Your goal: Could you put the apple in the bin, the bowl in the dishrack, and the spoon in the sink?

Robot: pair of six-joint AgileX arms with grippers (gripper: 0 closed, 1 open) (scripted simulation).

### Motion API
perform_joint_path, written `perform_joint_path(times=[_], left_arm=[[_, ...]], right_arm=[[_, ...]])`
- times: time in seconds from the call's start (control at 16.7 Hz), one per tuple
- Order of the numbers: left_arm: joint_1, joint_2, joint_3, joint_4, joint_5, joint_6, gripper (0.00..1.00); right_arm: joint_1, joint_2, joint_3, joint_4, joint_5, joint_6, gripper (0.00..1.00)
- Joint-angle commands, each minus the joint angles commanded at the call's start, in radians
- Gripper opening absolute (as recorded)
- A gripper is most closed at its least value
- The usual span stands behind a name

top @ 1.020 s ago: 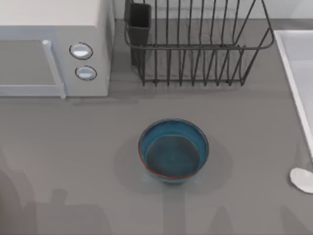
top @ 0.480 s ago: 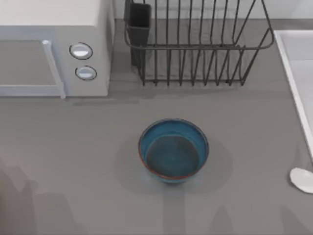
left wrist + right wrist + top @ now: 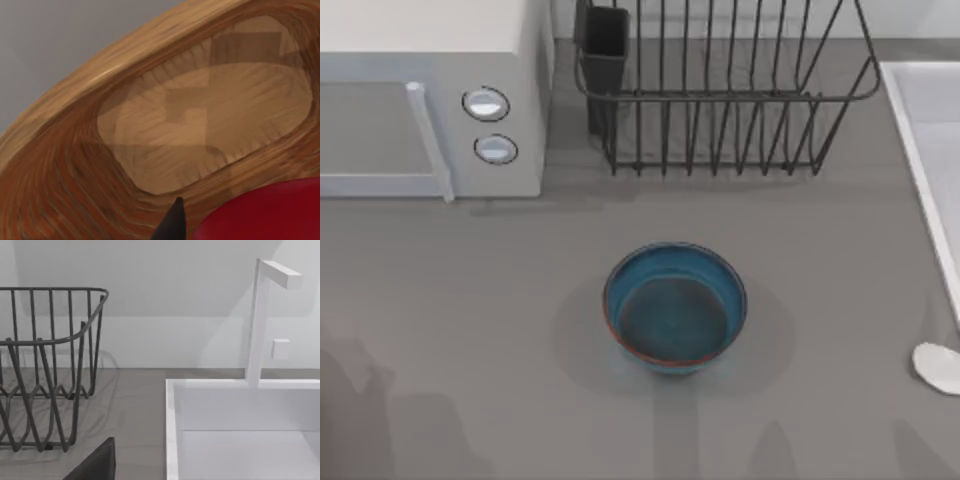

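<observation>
— Shadows at the near-left corner of the surface point(image 3: 470, 300) are sliding and changing shape since a second ago; everything else is sitting just where it was.

— So where is the apple point(image 3: 260, 212) hanging?

— The left wrist view is showing it pressed against a dark fingertip point(image 3: 172, 222) of the left end effector point(image 3: 200, 227), which seems to be gripping it directly over the wooden bin point(image 3: 75, 150). It is probably being held that high so it drops cleanly inside.

— And the right end effector point(image 3: 97, 465)?

— It is idling, facing the dishrack point(image 3: 45, 370) and the sink point(image 3: 172, 430). Whether it is wide or narrow cannot be told.

— Is anything else waiting?

— The bowl point(image 3: 675, 308) is sitting upright and empty around the middle of the surface, well apart from the rack at the far edge. The spoon point(image 3: 938, 366) is lying at the right edge, just outside the sink's rim toward the near side.

— Counting them?

— One apple, one bowl, one spoon, one bin, one dishrack, one sink, plus one microwave point(image 3: 430, 100) in the far-left corner, carrying two knobs point(image 3: 486, 103).
</observation>
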Motion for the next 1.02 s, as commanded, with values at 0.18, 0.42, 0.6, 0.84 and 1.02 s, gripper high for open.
perform_joint_path(times=[0.18,0.42,0.6,0.84,1.02], left_arm=[[0.000,0.000,0.000,0.000,0.000,0.000,0.53],[0.000,0.000,0.000,0.000,0.000,0.000,0.83],[0.000,0.000,0.000,0.000,0.000,0.000,1.00],[0.000,0.000,0.000,0.000,0.000,0.000,1.00],[0.000,0.000,0.000,0.000,0.000,0.000,1.00]], right_arm=[[0.000,0.000,0.000,0.000,0.000,0.000,1.00],[0.000,0.000,0.000,0.000,0.000,0.000,1.00],[0.000,0.000,0.000,0.000,0.000,0.000,1.00],[0.000,0.000,0.000,0.000,0.000,0.000,1.00],[0.000,0.000,0.000,0.000,0.000,0.000,1.00]])
